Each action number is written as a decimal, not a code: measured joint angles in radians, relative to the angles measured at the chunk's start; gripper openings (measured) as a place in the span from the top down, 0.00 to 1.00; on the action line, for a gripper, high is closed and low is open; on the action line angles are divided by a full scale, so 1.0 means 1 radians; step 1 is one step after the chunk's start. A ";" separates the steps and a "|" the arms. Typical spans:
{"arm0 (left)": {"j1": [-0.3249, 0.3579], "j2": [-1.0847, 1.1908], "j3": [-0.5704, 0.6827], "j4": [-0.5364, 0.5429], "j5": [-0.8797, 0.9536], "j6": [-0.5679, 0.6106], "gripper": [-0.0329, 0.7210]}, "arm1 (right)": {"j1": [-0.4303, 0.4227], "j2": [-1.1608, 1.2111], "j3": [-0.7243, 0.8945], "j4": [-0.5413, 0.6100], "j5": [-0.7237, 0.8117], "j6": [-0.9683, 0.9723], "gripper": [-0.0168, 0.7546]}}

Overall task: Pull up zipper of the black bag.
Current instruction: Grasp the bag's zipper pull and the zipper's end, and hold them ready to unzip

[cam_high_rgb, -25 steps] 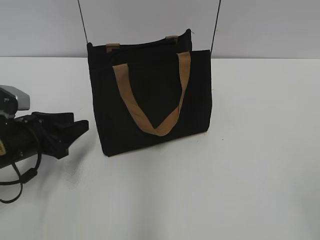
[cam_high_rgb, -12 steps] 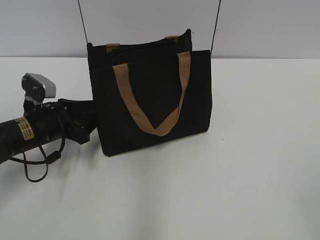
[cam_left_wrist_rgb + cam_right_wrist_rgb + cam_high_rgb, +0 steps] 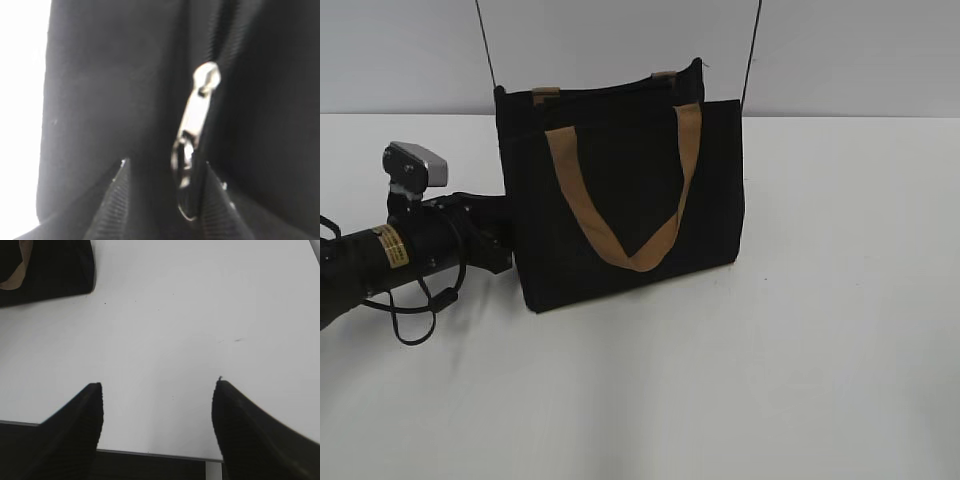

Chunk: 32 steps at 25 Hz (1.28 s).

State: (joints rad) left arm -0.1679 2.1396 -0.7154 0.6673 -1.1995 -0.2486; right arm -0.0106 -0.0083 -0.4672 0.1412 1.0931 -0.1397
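The black bag [image 3: 620, 200] stands upright on the white table, with a tan handle [image 3: 582, 205] hanging down its front. My left gripper [image 3: 502, 238] is against the bag's left end. In the left wrist view its fingers [image 3: 165, 165] are open, apart on either side of the silvery zipper pull [image 3: 196, 112], which hangs on the black zipper line [image 3: 225, 30]; the pull's ring lies close to the right finger. My right gripper [image 3: 157, 385] is open and empty over bare table; a corner of the bag [image 3: 55, 270] shows at the top left of its view.
The thin black shoulder strap [image 3: 485, 45] rises from the bag's two ends out of the top of the frame. The left arm's cable [image 3: 415, 310] loops onto the table. The table's front edge [image 3: 150, 454] lies just under the right gripper.
My left arm has moved right and a little up, from the table's left edge to the bag's left end. The bag has not moved.
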 joint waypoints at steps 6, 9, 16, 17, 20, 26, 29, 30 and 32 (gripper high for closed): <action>0.000 0.025 -0.012 0.000 0.001 -0.010 0.54 | 0.000 0.000 0.000 0.000 0.000 0.000 0.31; 0.000 0.036 -0.012 0.000 0.002 -0.019 0.54 | 0.000 0.000 0.000 0.000 0.000 0.000 0.31; 0.000 0.041 -0.012 0.000 -0.002 -0.022 0.63 | 0.000 0.000 0.000 0.000 0.000 0.000 0.31; 0.000 0.044 -0.012 0.000 -0.003 -0.023 0.64 | 0.000 0.000 0.000 0.000 0.000 0.000 0.31; 0.000 0.046 -0.012 0.000 -0.004 -0.024 0.70 | 0.000 0.000 0.000 0.000 0.000 0.000 0.31; 0.000 0.046 -0.012 -0.001 -0.007 -0.030 0.92 | 0.000 0.000 0.000 0.000 0.000 0.000 0.31; 0.000 0.046 -0.012 -0.005 -0.007 -0.032 0.92 | 0.000 0.000 0.000 0.000 0.000 0.000 0.31; 0.000 0.046 -0.012 -0.009 -0.007 -0.032 0.92 | 0.000 0.000 0.000 0.000 0.000 0.000 0.31; 0.000 0.046 -0.012 -0.016 -0.007 -0.032 0.93 | 0.000 0.000 0.000 0.000 0.000 0.000 0.31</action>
State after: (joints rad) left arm -0.1679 2.1858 -0.7271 0.6511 -1.2067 -0.2809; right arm -0.0106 -0.0083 -0.4672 0.1412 1.0931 -0.1397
